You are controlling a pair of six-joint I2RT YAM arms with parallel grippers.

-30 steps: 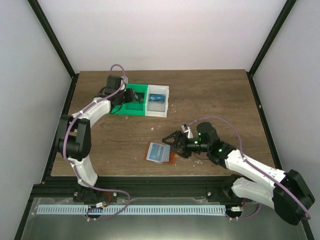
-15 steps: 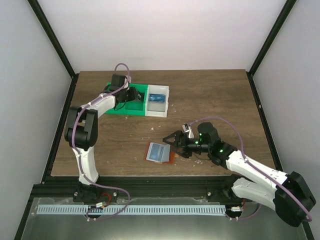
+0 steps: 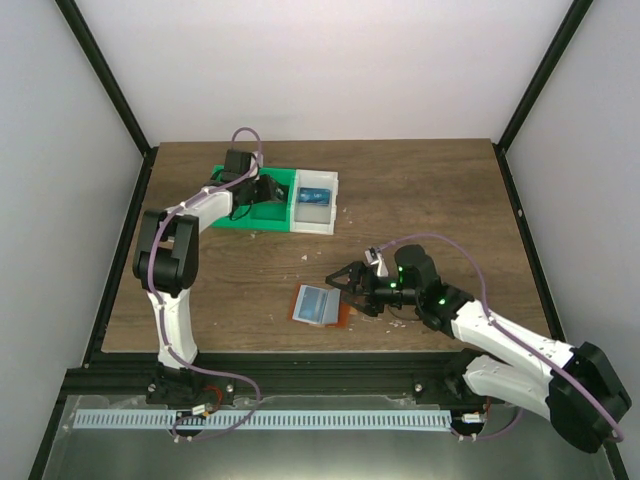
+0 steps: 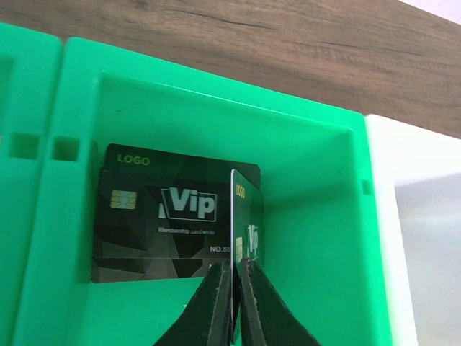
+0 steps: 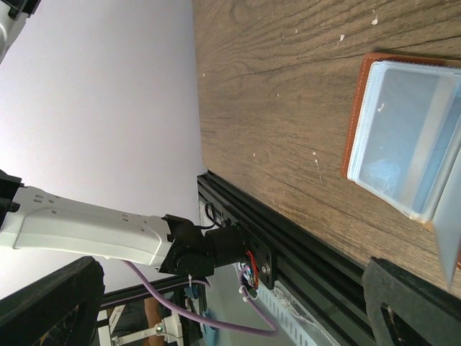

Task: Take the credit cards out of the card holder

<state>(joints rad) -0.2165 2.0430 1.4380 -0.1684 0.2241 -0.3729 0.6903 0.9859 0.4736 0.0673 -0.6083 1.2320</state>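
Note:
The card holder [image 3: 318, 305] lies open on the table, pale grey-blue lining up and orange-brown rim showing; it also shows in the right wrist view [image 5: 407, 137]. My right gripper [image 3: 342, 290] is open at the holder's right edge and holds nothing [image 5: 230, 295]. My left gripper [image 3: 262, 192] is down inside the green bin [image 3: 225, 222]. It is shut on a dark "Vip" credit card [image 4: 243, 209] held on edge [image 4: 236, 288]. Another black "Vip" card [image 4: 173, 216] lies flat in that green bin [image 4: 317, 238]. A blue card [image 3: 313, 196] lies in the white bin [image 3: 318, 226].
The green and white bins stand side by side at the back left of the wooden table. Black frame rails run along the table's near edge [image 5: 288, 238]. White specks dot the wood near the holder.
The left arm's elbow and upper links have swung right and back, while its gripper stays in the green bin with the card. The right arm and the holder have not moved.

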